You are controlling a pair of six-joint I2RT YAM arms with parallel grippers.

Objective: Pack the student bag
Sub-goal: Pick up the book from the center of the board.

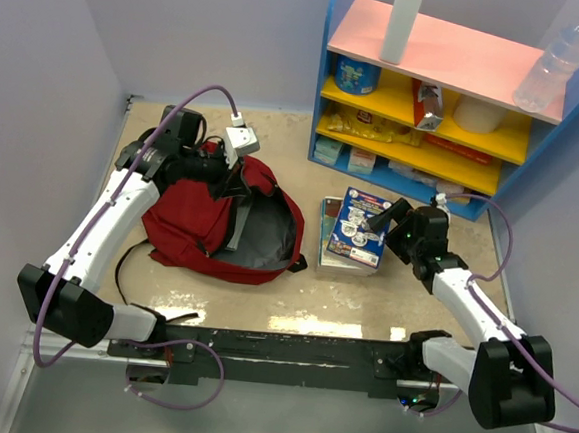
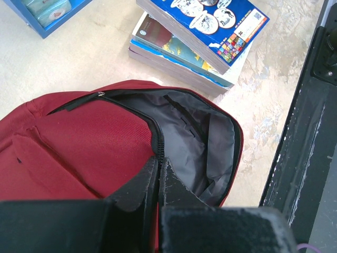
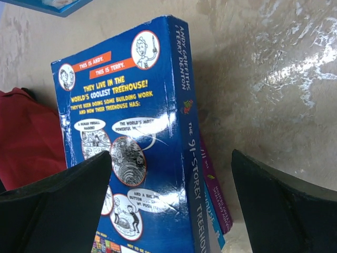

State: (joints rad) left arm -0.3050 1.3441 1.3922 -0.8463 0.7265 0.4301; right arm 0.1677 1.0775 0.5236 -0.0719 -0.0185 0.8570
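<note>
left tool is clamped right down, its two black fingers pressed together on the zip edge of the student bag, pinching the rim of the mouth. from overhead it sits toward the upper left of the frame, at the top of the bag. its white arm climbs from the lower left corner and bends at the wrist to come down onto the fabric. the student bag lies on the worktop left of centre with its mouth gaping toward the right. smooth dark grey lining shows inside a woven dark red shell, and a thin black strap trails off the lower left.

now the right tool: spread as wide as it goes, nothing gripped. its blunt black fingers stand one on each side of the spine edge of the top book, a glossy blue paperback with cartoon circles and a scuffed spine. whether either finger touches it, i can't tell. from overhead this tool pokes in right of centre at the book's upper right corner, with the forearm angling up from the lower right. the top book rides a small stack of books, just beside the bag's mouth but not touching it. the worktop is beige and mottled, with shiny glare patches.
</note>
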